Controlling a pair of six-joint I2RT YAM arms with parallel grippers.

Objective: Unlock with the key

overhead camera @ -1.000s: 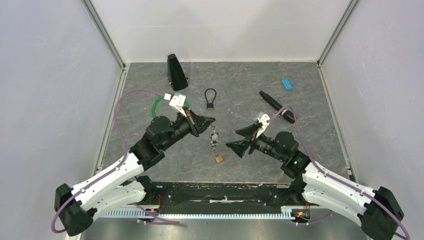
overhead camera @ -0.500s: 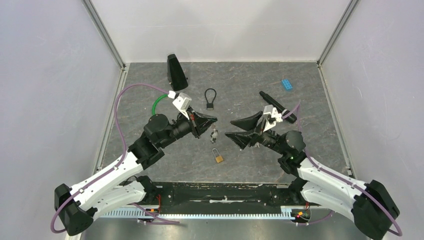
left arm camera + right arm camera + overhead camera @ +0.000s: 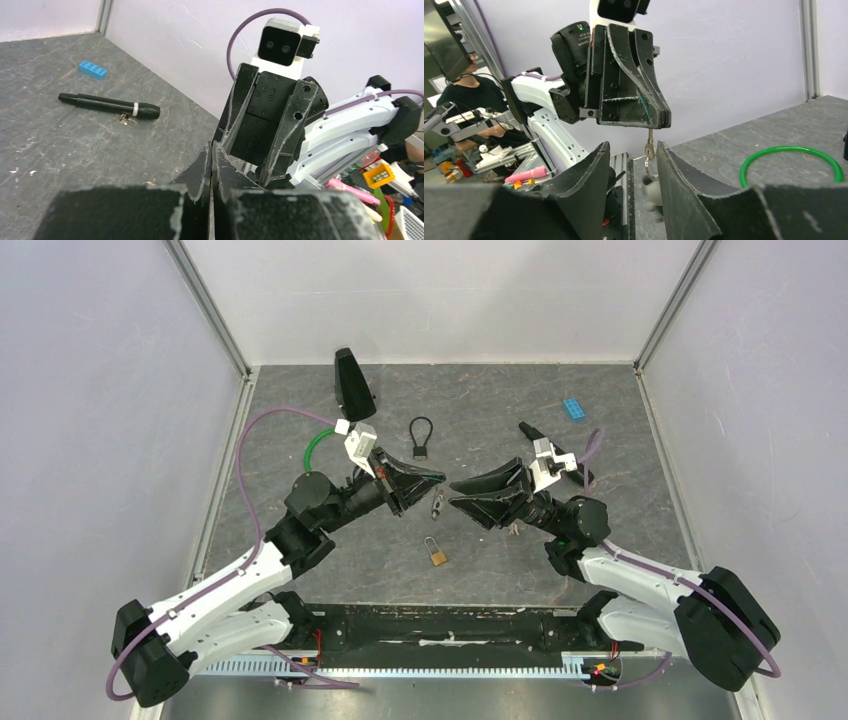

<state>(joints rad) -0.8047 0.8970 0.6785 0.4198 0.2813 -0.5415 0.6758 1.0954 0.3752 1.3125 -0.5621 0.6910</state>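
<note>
1. The brass padlock (image 3: 436, 553) lies flat on the grey table (image 3: 620, 500), nearer the arm bases than either gripper and apart from both.
2. Above and just beyond it, the left gripper (image 3: 437, 478) is clenched tight, fingertips pressed together on the blade of the key (image 3: 650, 146). The key hangs straight down from them. A ring and a blurred pale tag dangle below it.
3. The right gripper (image 3: 452, 494) faces the left one tip to tip, very close. Its fingers (image 3: 674, 170) stand apart, one on each side of the hanging key. The key is nearer one finger, and it cannot be told whether it touches.
4. Behind the left wrist, a green ring (image 3: 318, 445) lies on the table, partly hidden by that arm.
5. A black cable loop lock (image 3: 421, 436) lies beyond the two sets of fingertips, clear of both.
6. A black microphone (image 3: 107, 104) with a white band lies behind the right wrist. From above, the wrist camera covers its middle.
7. Farther back lies a blue brick (image 3: 574, 408), well apart from the microphone.
8. A black wedge (image 3: 351, 383) stands upright near the back wall.
</note>
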